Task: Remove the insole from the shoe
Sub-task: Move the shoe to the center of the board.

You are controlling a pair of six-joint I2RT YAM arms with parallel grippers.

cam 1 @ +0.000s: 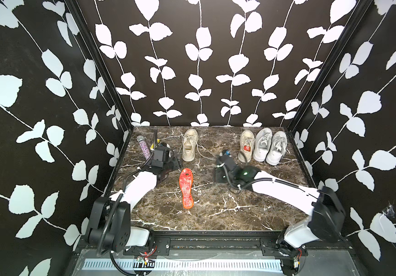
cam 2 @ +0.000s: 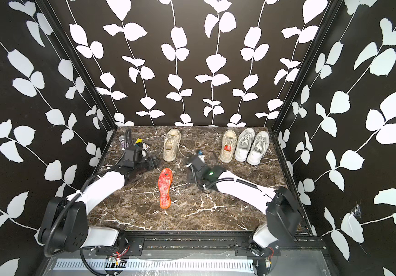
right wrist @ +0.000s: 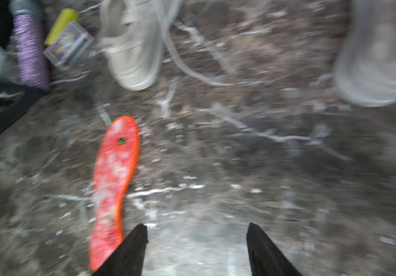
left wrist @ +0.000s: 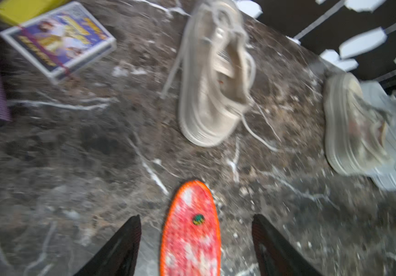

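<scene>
Shoes [cam 1: 189, 145]: four, along the far edge of the bench [cam 1: 240, 215].
Insole [cam 1: 186, 188]: one, loose, centre.
Left gripper [left wrist: 197, 217]: wide, empty.
Right gripper [right wrist: 196, 224]: wide, empty.

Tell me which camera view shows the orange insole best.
Either top view: the orange insole lies whole and sharp on the marble table. The left wrist view is blurred and crops it to one end. The right wrist view shows most of its length, blurred, with one end hidden behind the right hand.
</scene>
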